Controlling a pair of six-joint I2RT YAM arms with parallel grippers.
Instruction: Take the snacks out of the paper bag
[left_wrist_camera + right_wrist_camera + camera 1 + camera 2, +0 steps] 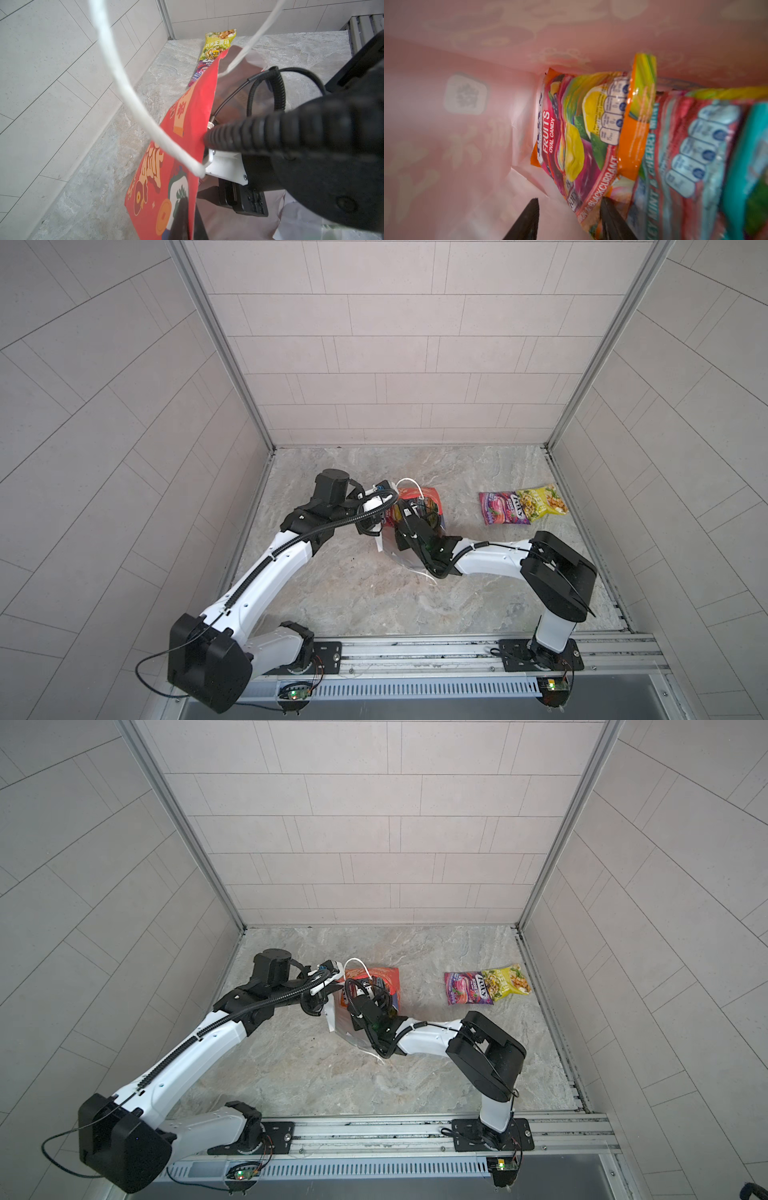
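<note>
The red paper bag [430, 494] [390, 974] sits mid-table, mouth towards the arms. My left gripper [191, 224] is shut on the bag's red wall [187, 124] at the rim, one finger outside and one inside. My right gripper [570, 199] is deep inside the bag, open; in both top views its fingers are hidden by the bag. An orange fruit-candy snack [571, 135] lies ahead, its lower edge between the fingers. A red-teal mint snack [685, 155] and a teal one [753, 145] lie beside it. Outside lie a purple-pink snack [503, 508] [467, 988] and a yellow-green one [542, 499] [507, 979].
The bag's white cord handle [128, 93] loops up in front of the left wrist camera. Tiled walls close the marble table [353, 593] on three sides. A metal rail [415, 651] with both arm bases runs along the front edge.
</note>
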